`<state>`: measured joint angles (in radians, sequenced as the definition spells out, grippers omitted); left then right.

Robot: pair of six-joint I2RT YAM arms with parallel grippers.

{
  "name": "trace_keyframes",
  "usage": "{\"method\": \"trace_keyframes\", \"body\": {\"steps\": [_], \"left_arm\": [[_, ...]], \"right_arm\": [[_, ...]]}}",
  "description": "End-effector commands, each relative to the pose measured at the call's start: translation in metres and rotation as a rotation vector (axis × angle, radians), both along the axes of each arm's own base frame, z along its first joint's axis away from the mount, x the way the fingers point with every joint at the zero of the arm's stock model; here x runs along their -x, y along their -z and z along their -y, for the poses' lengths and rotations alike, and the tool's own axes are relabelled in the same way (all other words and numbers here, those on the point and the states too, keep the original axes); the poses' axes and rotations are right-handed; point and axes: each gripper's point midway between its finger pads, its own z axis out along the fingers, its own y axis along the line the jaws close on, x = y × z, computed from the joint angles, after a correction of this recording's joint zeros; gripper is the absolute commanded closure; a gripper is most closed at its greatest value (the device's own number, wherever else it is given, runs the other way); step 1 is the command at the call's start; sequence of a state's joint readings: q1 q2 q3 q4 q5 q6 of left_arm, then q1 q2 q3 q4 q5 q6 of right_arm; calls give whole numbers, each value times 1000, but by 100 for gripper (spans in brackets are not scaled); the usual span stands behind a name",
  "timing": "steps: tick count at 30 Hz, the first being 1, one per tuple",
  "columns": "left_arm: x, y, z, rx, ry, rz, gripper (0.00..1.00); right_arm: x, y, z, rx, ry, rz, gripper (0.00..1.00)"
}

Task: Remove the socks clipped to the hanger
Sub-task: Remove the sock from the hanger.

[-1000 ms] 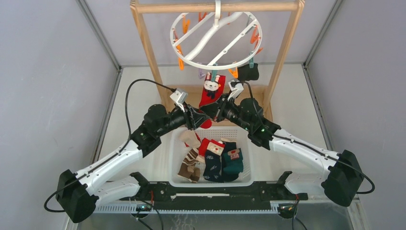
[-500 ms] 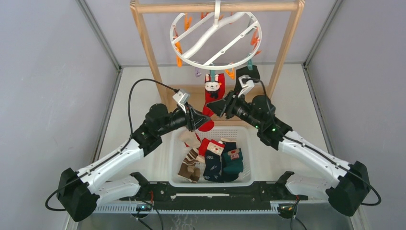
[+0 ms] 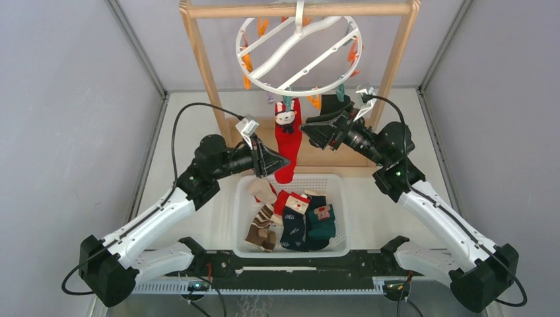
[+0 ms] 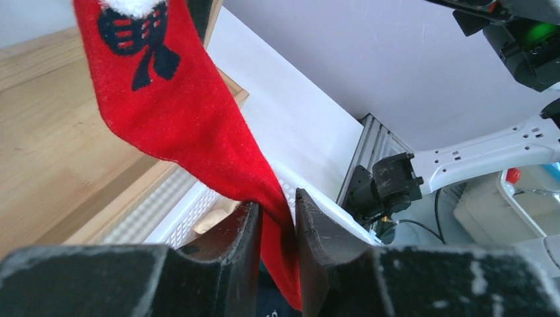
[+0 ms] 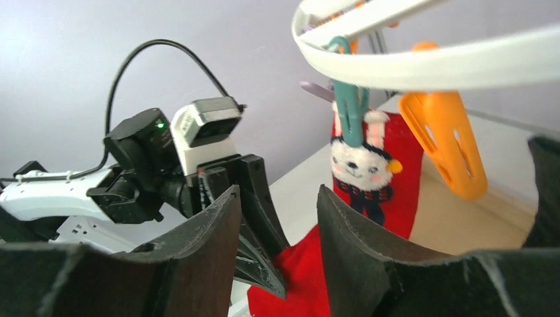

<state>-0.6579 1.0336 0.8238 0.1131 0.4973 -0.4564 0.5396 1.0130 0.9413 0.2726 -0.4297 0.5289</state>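
One red sock (image 3: 288, 142) with a white bunny face hangs from a teal clip (image 5: 349, 112) on the round white hanger (image 3: 297, 56). My left gripper (image 3: 282, 160) is shut on the sock's lower end; in the left wrist view the red fabric (image 4: 178, 112) runs down between the two fingers of that gripper (image 4: 277, 211). My right gripper (image 3: 310, 129) stands open just right of the sock's top, holding nothing. Its wrist view shows the bunny sock (image 5: 370, 172) and teal clip beyond the open gripper (image 5: 277, 191). Several more socks (image 3: 297, 221) lie in the basket.
A white slotted basket (image 3: 244, 198) sits on the table under the hanger. The wooden frame (image 3: 201, 72) carries the hanger, its posts on either side. An empty orange clip (image 5: 444, 142) dangles right of the teal one. Grey walls close in left and right.
My right gripper opened, let go of the red sock and drew back up and to the right. The left gripper closed further on the sock's lower end, and the sock now hangs straighter.
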Motion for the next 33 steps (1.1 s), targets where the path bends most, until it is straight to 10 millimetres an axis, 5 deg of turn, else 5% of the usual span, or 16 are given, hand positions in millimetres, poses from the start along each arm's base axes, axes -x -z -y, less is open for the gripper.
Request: {"method": "trace_keyframes", "body": {"steps": [1,18,27,33], "left_arm": [[4,-43,-9,90,18,15,71],[14,-71,-32,117,3,14,71],[-15,-54,-63,117,-161,-48,70],[-20,-61,-70,125,-185,-37,70]], "right_arm": [[9,-43,-7,-44,-84,185,47],[-32,-34,-26,-8,56,212,46],[-18,8,40,35,215,126,44],[-18,34,85,64,328,83,41]]}}
